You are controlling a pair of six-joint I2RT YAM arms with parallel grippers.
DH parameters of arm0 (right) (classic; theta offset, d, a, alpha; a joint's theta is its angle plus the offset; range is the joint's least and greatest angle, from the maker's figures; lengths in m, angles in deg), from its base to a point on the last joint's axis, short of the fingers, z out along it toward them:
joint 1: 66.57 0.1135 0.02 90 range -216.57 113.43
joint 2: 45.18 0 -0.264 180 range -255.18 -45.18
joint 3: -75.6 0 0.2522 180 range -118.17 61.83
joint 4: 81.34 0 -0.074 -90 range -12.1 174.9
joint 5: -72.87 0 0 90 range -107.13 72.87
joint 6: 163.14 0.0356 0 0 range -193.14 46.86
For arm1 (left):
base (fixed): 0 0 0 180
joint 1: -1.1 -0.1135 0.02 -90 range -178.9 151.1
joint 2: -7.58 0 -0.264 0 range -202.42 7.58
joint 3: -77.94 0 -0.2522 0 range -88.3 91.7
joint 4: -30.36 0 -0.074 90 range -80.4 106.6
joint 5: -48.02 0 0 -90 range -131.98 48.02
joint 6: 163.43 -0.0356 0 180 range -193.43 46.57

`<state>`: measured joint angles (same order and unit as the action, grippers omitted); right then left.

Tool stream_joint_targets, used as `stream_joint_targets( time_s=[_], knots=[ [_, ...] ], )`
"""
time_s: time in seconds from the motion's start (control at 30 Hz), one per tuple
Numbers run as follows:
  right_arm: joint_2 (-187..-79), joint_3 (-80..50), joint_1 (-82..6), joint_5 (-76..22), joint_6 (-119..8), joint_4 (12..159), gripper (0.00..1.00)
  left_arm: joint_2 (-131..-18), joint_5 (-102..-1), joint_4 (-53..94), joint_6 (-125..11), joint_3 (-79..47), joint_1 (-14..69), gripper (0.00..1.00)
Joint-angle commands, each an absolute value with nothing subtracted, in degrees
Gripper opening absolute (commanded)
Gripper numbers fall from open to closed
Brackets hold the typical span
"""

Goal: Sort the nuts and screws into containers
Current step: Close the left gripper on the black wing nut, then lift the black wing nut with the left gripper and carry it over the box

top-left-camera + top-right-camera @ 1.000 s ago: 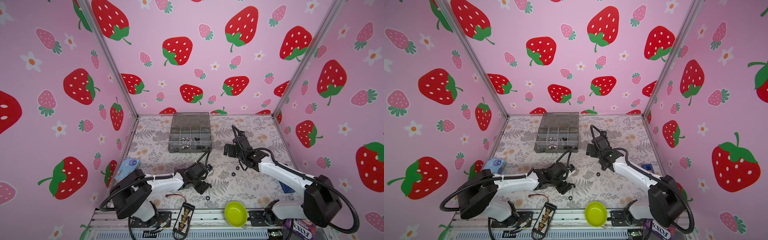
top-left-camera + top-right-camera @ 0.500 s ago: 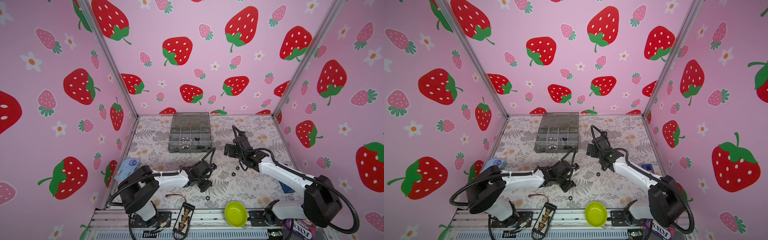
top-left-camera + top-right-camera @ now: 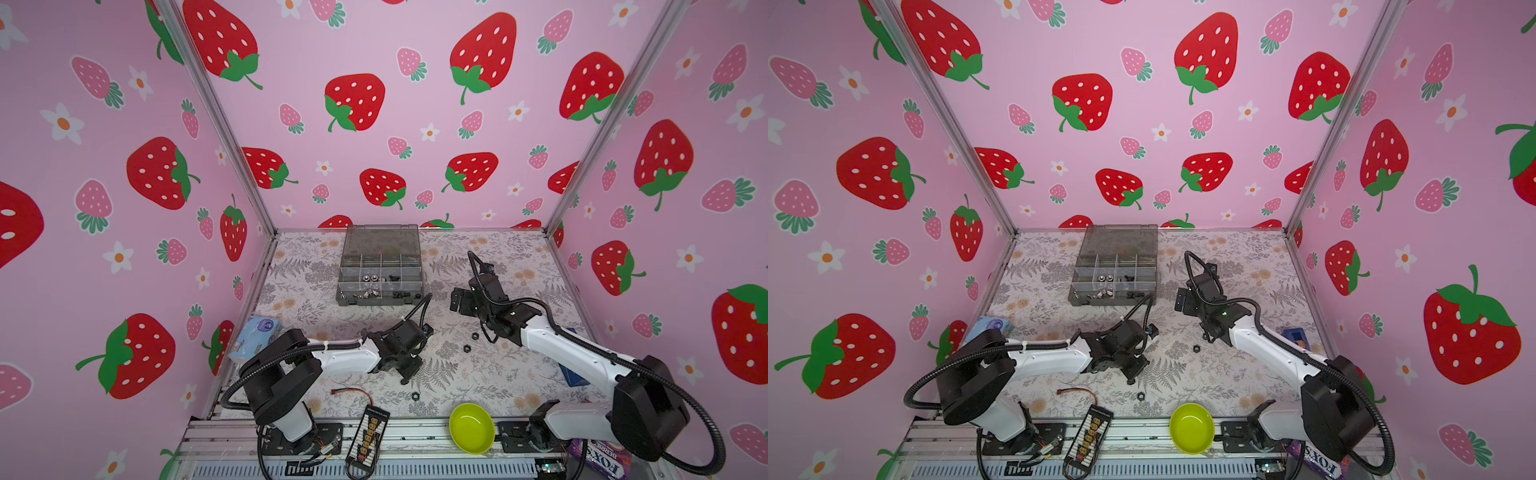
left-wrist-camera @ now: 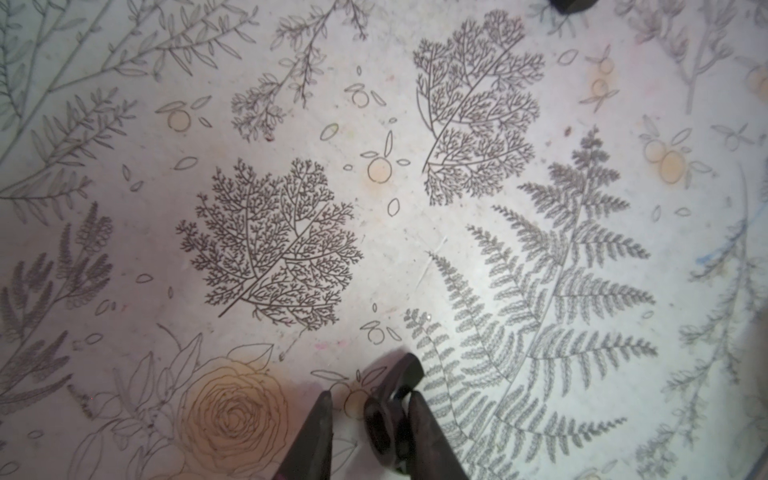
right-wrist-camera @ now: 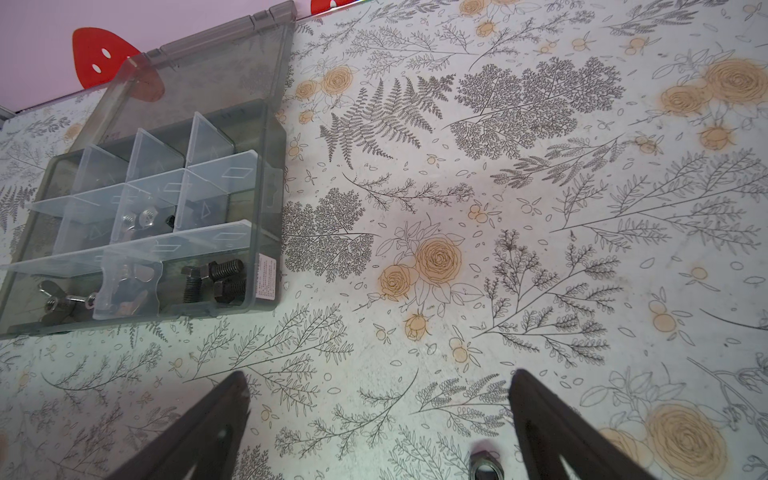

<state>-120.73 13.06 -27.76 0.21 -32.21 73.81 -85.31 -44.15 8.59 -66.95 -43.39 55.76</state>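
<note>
One black nut (image 4: pixel 384 422) between left end effector's (image 4: pixel 370 399) half-parted jaws, against one finger (image 4: pixel 426 432); right end effector (image 5: pixel 380 384) released.

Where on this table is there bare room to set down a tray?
Bare: the back right corner, between the organizer box and the right wall; also the strip between box and left wall. Crowded: the middle, around the loose nuts, and the front edge by the green bowl.
</note>
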Motion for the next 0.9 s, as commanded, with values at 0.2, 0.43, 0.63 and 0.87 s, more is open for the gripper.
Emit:
stream_joint_targets(
  time_s=[0.2,0.43,0.63,0.87],
  knots=[
    [-118.2,13.8,-28.4,0.7,-30.5,72.9,1.0,-85.0,-44.9,3.9,-64.7,-42.6,56.0,0.13],
    [-118.5,13.8,-28.5,0.7,-30.4,72.9,1.0,-84.8,-43.7,3.6,-64.2,-42.4,56.0,0.01],
    [-118.2,13.8,-28.5,0.7,-30.5,73.1,1.0,-83.8,-41.4,3.5,-63.1,-42.0,56.0,0.0],
    [-117.7,14.5,-28.5,0.9,-30.2,72.9,1.0,-78.9,-35.8,3.6,-59.4,-40.1,55.4,0.0]
  ],
)
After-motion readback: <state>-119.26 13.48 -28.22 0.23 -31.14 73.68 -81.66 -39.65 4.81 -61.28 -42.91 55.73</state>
